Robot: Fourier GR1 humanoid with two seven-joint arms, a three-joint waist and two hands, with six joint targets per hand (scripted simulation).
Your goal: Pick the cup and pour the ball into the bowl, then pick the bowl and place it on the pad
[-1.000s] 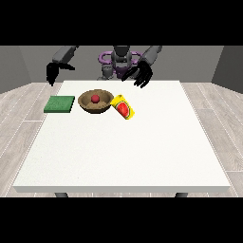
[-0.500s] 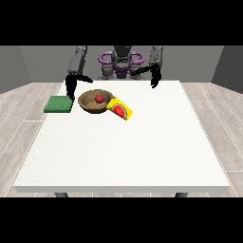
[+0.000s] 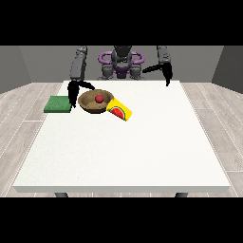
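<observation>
Grey walls and pale wood floor surround a big white table point(image 3: 123, 142), robot at the far edge. Hand at the view's left point(image 3: 74, 92) hangs low between the green pad point(image 3: 58, 104) and the brown bowl point(image 3: 96, 101), fingers pointing down by the pad's right edge, thumb arching toward the bowl's left rim; fingers spread apart, holding nothing, cannot tell if the thumb touches the rim. Red ball point(image 3: 99, 98) sits inside the bowl. Yellow cup point(image 3: 118, 109) with a watermelon print lies on its side against the bowl's right side, mouth toward the bowl. Pad lies flat, just left of the bowl, near the table's far left corner. Hand at the view's right point(image 3: 163, 71) is raised over the far right edge, well apart from everything, fingers apart, one pointing down, nothing held.
</observation>
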